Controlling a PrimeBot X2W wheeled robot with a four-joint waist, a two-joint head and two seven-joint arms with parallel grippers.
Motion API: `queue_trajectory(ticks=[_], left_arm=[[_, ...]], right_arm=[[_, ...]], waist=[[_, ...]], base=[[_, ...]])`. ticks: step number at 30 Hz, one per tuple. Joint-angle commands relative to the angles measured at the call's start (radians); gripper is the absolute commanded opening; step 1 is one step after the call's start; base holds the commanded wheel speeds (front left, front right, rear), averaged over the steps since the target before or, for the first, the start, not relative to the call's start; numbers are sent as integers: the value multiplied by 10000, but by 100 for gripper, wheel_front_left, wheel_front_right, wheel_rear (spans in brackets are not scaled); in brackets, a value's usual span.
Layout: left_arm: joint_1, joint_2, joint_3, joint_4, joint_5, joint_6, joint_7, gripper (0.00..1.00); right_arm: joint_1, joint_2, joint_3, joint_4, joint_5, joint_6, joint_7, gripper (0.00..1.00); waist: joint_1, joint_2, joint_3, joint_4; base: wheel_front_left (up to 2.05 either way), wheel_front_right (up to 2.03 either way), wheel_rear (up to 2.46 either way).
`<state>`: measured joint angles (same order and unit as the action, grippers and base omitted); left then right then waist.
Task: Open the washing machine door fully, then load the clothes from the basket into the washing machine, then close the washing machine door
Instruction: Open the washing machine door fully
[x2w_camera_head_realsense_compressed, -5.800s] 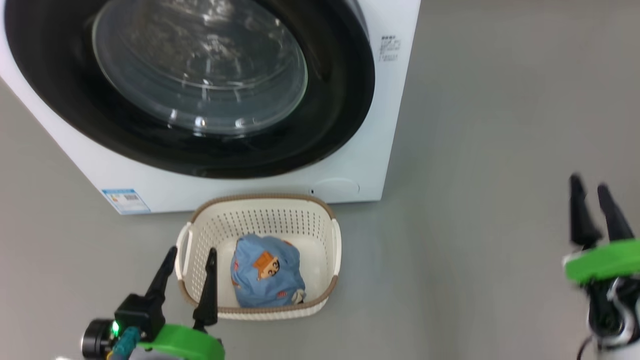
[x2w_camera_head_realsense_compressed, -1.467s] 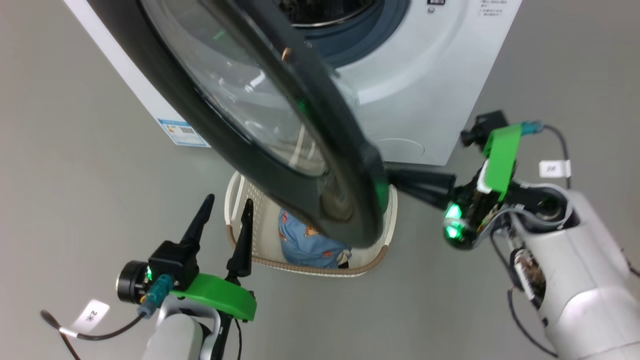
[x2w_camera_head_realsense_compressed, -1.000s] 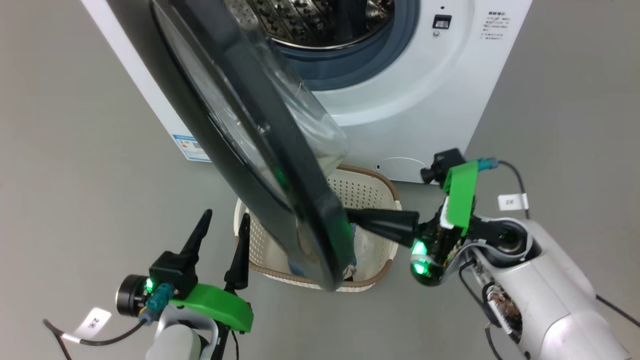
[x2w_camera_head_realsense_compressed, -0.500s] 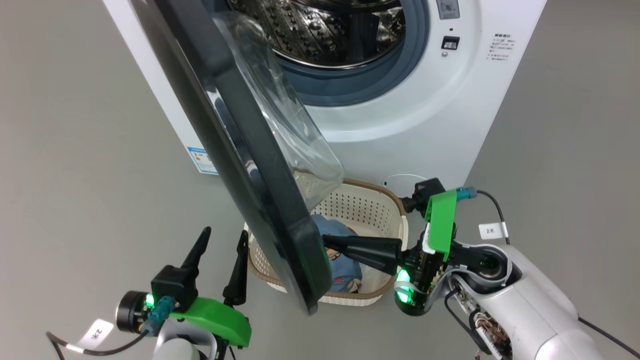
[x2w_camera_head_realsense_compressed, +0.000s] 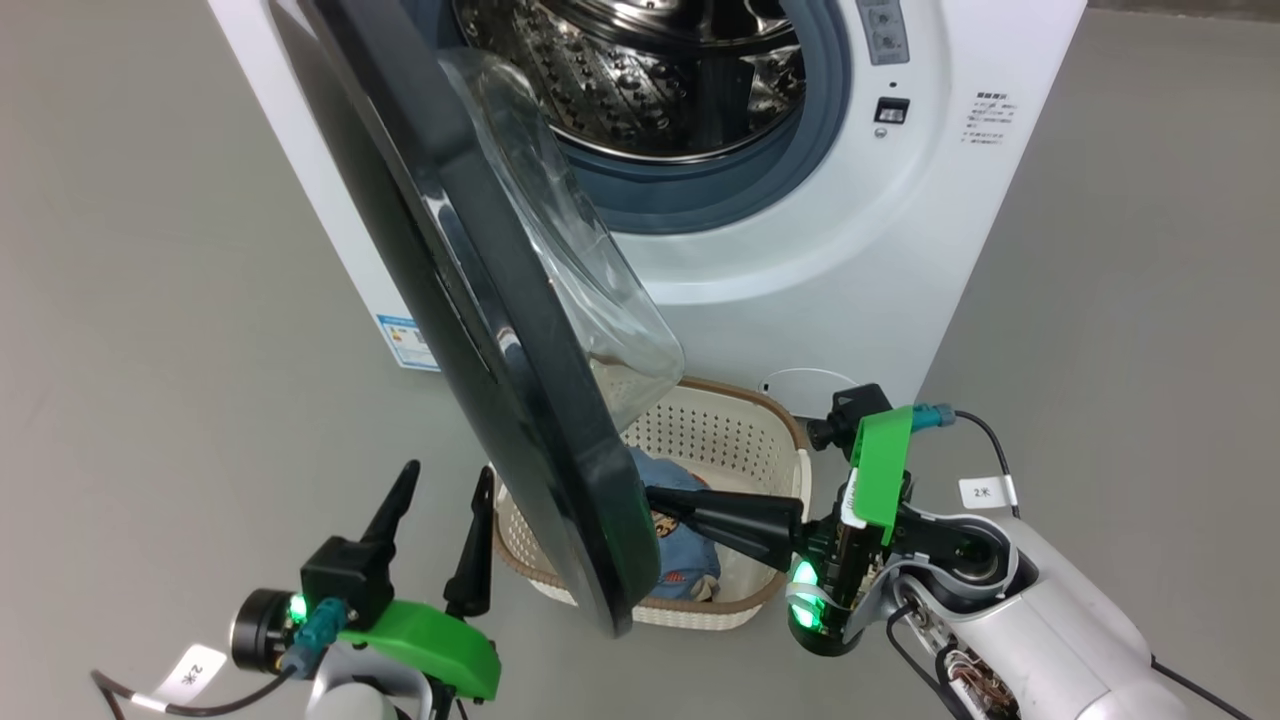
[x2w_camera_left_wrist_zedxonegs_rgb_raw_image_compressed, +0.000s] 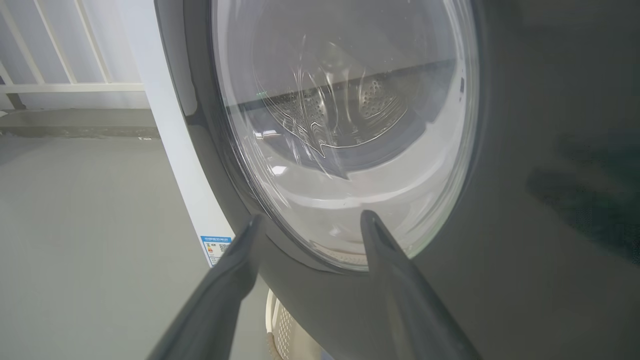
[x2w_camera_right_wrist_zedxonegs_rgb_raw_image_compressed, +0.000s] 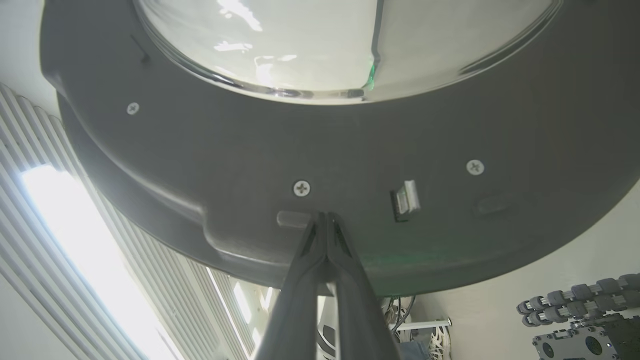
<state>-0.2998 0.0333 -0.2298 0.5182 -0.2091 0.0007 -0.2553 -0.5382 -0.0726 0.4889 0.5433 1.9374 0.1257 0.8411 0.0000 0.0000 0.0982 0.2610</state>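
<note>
Two pincers flank the washing machine door (x2w_camera_head_realsense_compressed: 520, 400), one on each face. The right pincer (x2w_camera_head_realsense_compressed: 660, 497) has its fingers pressed together into one stiff prod. In the right wrist view its tip (x2w_camera_right_wrist_zedxonegs_rgb_raw_image_compressed: 324, 216) sits against the door's dark inner face (x2w_camera_right_wrist_zedxonegs_rgb_raw_image_compressed: 350, 150), just beside a screw (x2w_camera_right_wrist_zedxonegs_rgb_raw_image_compressed: 301, 188) and near the small metal latch tab (x2w_camera_right_wrist_zedxonegs_rgb_raw_image_compressed: 405, 200). Judgement: shut fingers suit pushing near the free edge, where leverage is best, and nothing is pinched. The left pincer (x2w_camera_head_realsense_compressed: 448, 475) is spread wide and empty on the outer side. In its own view the fingers (x2w_camera_left_wrist_zedxonegs_rgb_raw_image_compressed: 311, 217) frame the lower arc of the glass window (x2w_camera_left_wrist_zedxonegs_rgb_raw_image_compressed: 345, 125), probably waiting for the loading step. The door stands swung out from the washing machine (x2w_camera_head_realsense_compressed: 800, 260), exposing the steel drum (x2w_camera_head_realsense_compressed: 660, 70) and grey-blue gasket (x2w_camera_head_realsense_compressed: 700, 195). Its lower edge hangs across the basket (x2w_camera_head_realsense_compressed: 770, 410) on the floor (x2w_camera_head_realsense_compressed: 150, 350). The blue printed clothes (x2w_camera_head_realsense_compressed: 685, 565) lie in the basket, partly hidden by the door rim. Judgement: opening is incomplete, and the door needs more swing before the basket is freely reachable.
</note>
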Motion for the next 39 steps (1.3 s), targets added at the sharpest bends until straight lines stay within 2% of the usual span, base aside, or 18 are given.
queue_trajectory(ticks=[1,7,13,15,16,17,22,25,29,30,35,39], left_arm=[[38,184,334,-156,0,7,-65,100],[95,230,495,-265,-18,40,-65,100],[120,315,676,-354,-20,43,-65,100],[165,335,727,-346,-35,46,-65,100],[191,353,757,-344,-42,49,-65,100],[218,374,784,-337,-51,46,-65,100],[358,439,829,-323,-38,66,-65,100],[440,518,877,-310,-58,61,-65,100],[550,602,953,-344,-96,87,-65,100],[583,616,959,-354,-100,95,-65,100],[738,676,991,-423,-134,139,-65,100],[833,698,987,-466,-170,140,-65,100]], right_arm=[[109,205,74,-282,67,50,-141,0],[44,200,-211,-396,-354,50,-1218,0],[300,-201,-845,-1477,-2127,50,-3522,1],[532,-424,-982,-1953,-2843,50,-4285,38],[669,-522,-1046,-2153,-3177,50,-4676,96],[798,-643,-1093,-2362,-3522,50,-5049,100],[1252,-1273,-1147,-2933,-5293,50,-6897,100],[1510,-1797,-1076,-2901,-6930,50,-8477,100],[1741,-2338,-1126,-2274,-9381,50,-10297,100],[1779,-2484,-1207,-2087,-10144,50,-10556,100],[2336,-2439,-2407,-1753,-13209,50,-10979,100],[3126,-2108,-3677,-2137,-15279,50,-11019,100]], waist=[[0,0,-50,-40],[0,0,-36,-285],[0,0,-107,-578],[0,0,-178,-688],[0,0,-231,-747],[0,0,-280,-802],[0,0,-498,-1032],[0,0,-629,-1193],[0,0,-775,-1396],[0,0,-797,-1430],[0,0,-871,-1587],[0,0,-933,-1623]], base=[[0,0,0],[0,0,0],[0,0,0],[0,0,0],[0,0,0],[0,0,0],[0,0,0],[0,0,0],[0,0,0],[0,0,0],[0,0,0],[0,0,0]])
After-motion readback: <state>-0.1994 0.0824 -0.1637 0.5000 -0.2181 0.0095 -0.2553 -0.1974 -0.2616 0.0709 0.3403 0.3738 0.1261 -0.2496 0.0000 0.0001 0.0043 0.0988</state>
